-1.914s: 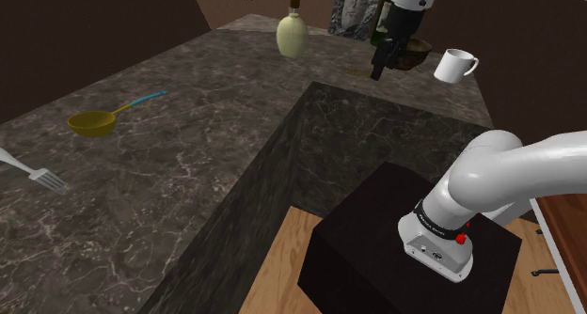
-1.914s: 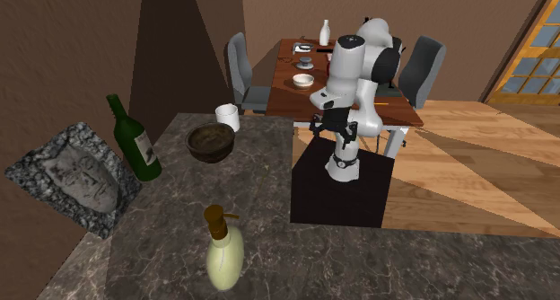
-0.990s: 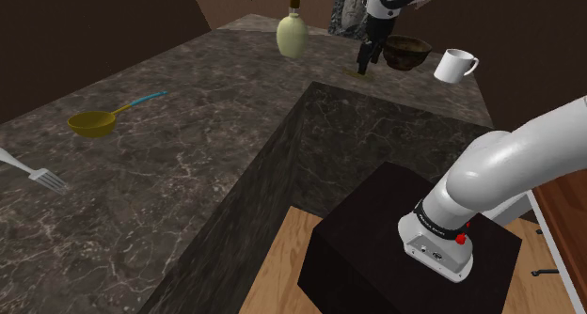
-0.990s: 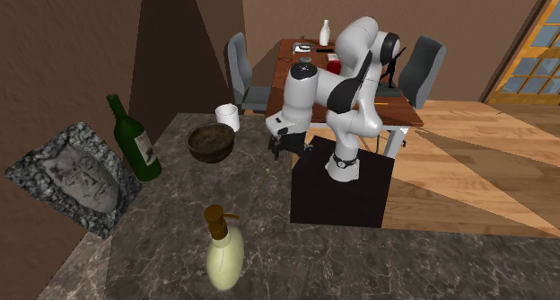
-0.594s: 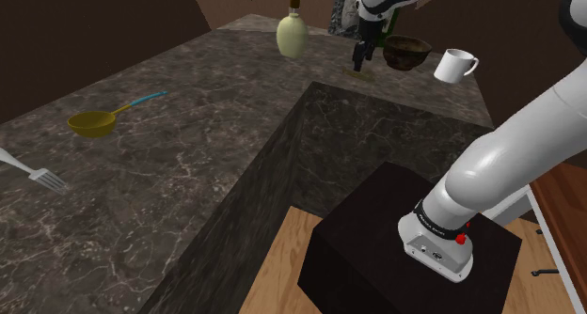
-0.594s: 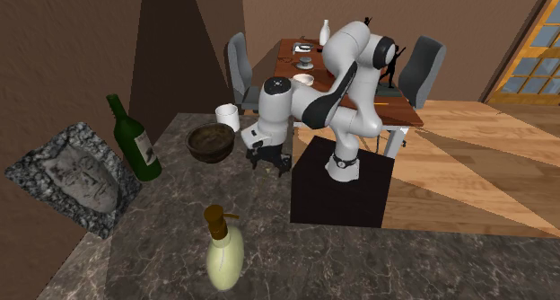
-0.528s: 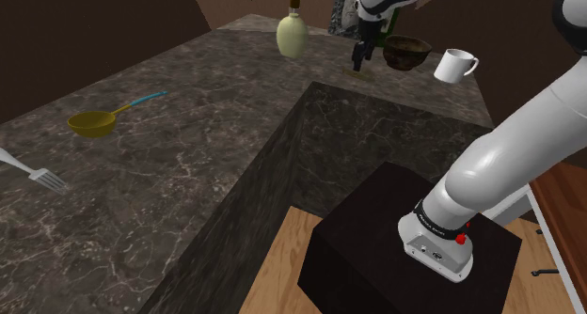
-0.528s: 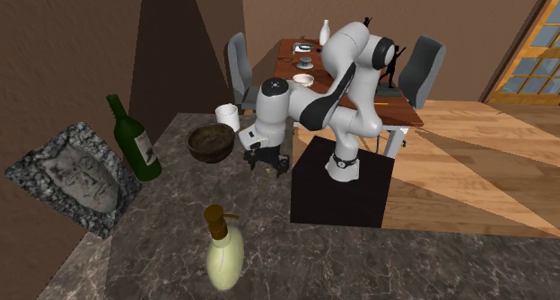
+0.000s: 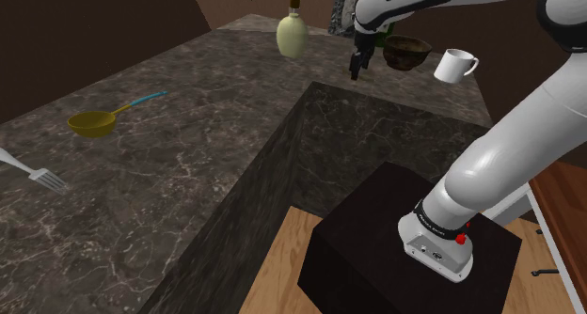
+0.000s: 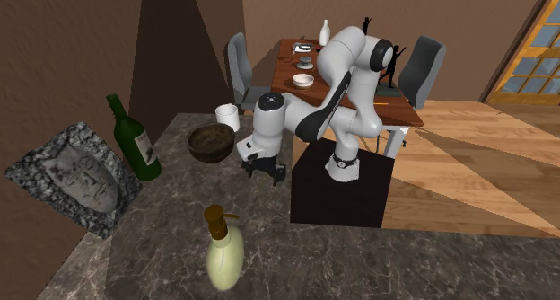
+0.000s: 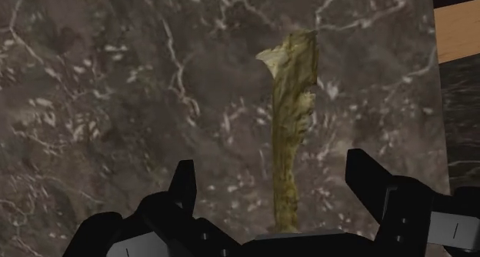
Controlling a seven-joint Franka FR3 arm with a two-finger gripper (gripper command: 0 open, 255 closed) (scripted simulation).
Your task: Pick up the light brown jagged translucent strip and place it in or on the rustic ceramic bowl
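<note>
Between your end effector's (image 11: pixel 273 169) spread fingers, you see the olive-brown jagged strip (image 11: pixel 292 125) lying flat on the dark marbled bench (image 11: pixel 115 101), with neither finger touching it. Your end effector hangs open over it. The dark brown bowl (image 9: pixel 406 52) stands near, on the shoulder view's right of the end effector, and a white mug (image 9: pixel 455 65) sits farther right on the same bench.
</note>
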